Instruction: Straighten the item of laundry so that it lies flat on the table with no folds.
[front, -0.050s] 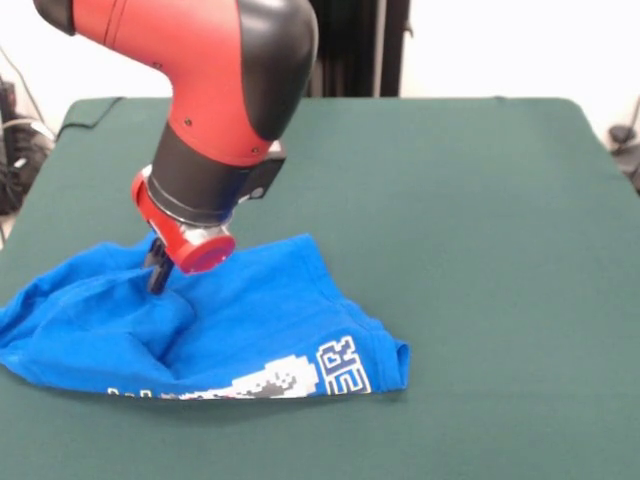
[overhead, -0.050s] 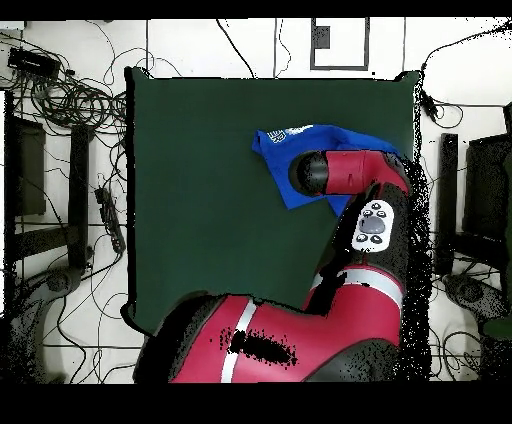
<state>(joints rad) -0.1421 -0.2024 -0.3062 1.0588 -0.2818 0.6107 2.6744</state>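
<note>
Crumpled blue T-shirt (front, -0.050s: 210, 330) at lower left of the green table (front, -0.050s: 470, 230). Gripper (front, -0.050s: 157, 275) pressed into its upper folds; it is clenched.

My blue T-shirt (front, -0.050s: 230, 320) lies crumpled and folded on the green table (front, -0.050s: 450, 200), near one side edge, its white print and lettering showing along one hem.

The T-shirt (front, -0.050s: 230, 320) is soft, matt blue cloth with a flat printed graphic along its edge. The table (front, -0.050s: 470, 230) carries a matt, felt-like dark green covering. The arm (front, -0.050s: 215, 95) has smooth, glossy red and black plastic-looking shells.
</note>
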